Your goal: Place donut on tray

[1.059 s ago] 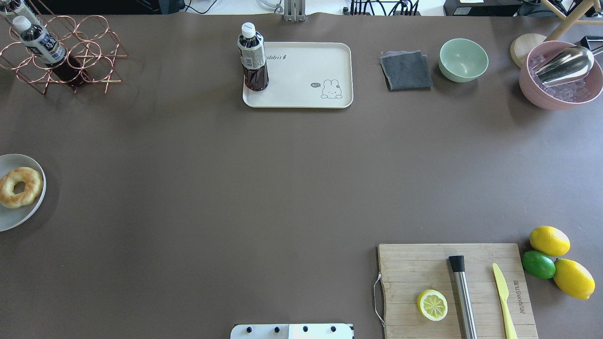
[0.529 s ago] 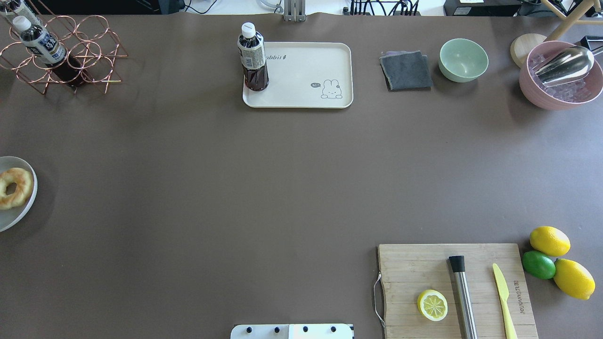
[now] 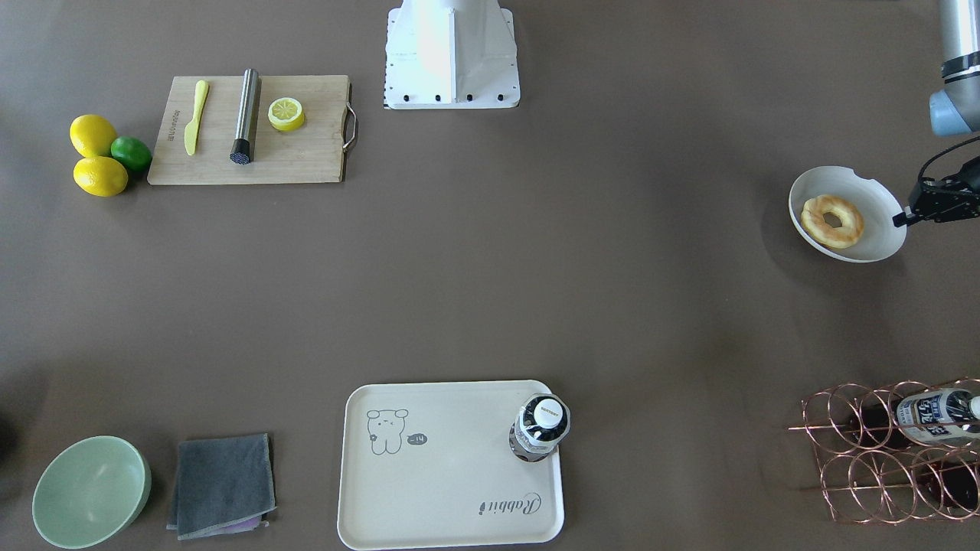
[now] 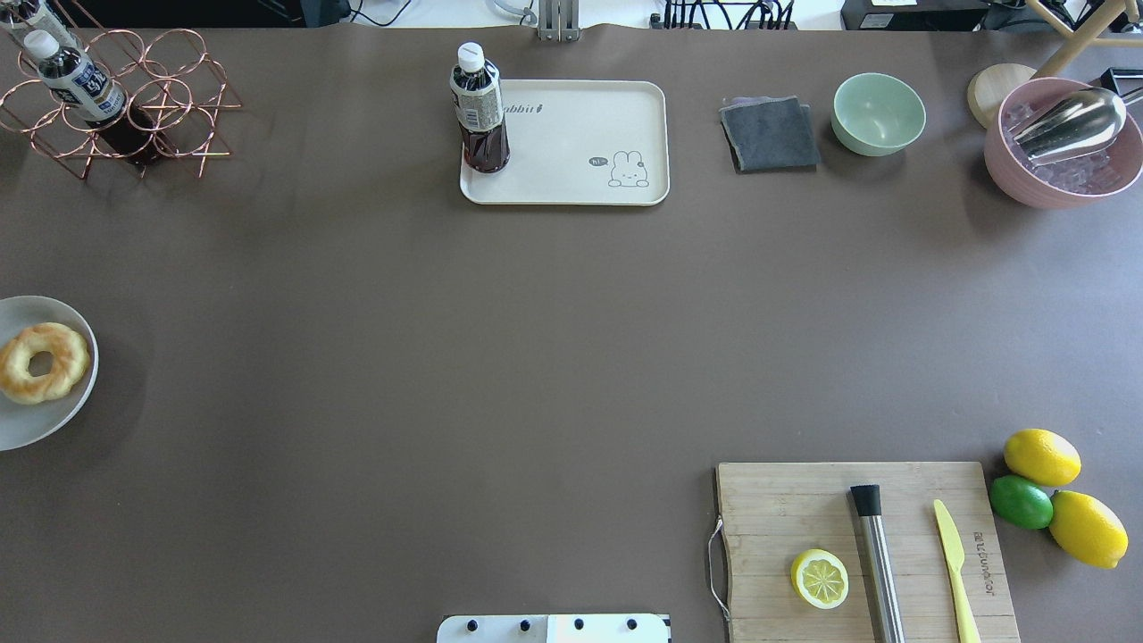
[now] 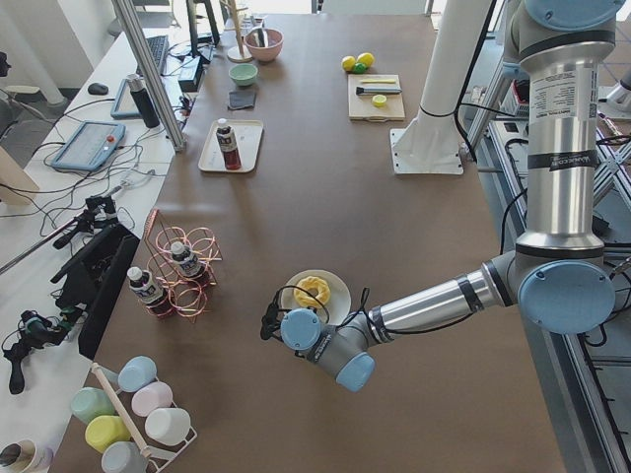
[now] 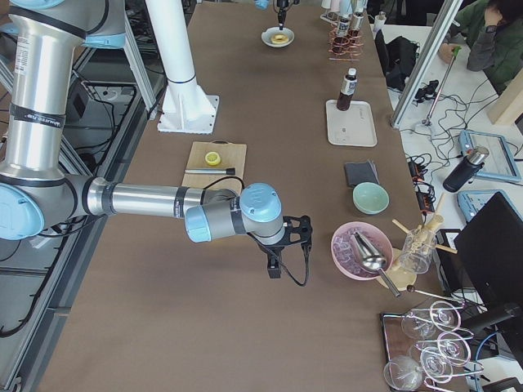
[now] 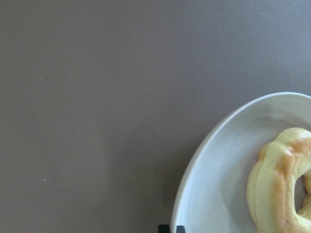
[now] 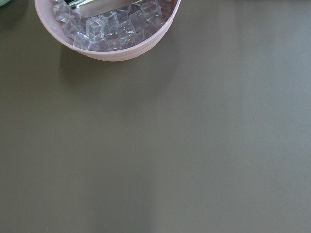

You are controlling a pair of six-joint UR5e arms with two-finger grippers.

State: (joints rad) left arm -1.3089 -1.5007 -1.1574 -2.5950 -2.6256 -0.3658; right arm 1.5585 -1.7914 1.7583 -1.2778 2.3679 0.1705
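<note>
Brown tabletop point(image 4: 446, 357) stretches across the robot's workspace, where the golden-brown, ring-shaped donut point(image 3: 832, 221) lies flat in a white round notched plate point(image 3: 877, 200) at the table's end on the robot's left. It is well apart from the large cream rectangular tray point(image 3: 452, 490) with its cartoon rabbit, which sits at the far edge. A dark drink bottle with a white cap point(image 3: 540, 428) stands upright in one corner of that tray. The left gripper point(image 3: 903, 218) holds the plate's outer rim, just beside the donut and not gripping it; its fingers are nearly closed. The right gripper point(image 6: 274, 268) hangs over bare table near a pink bowl of ice cubes point(image 6: 359, 249), its finger spread impossible to judge.
</note>
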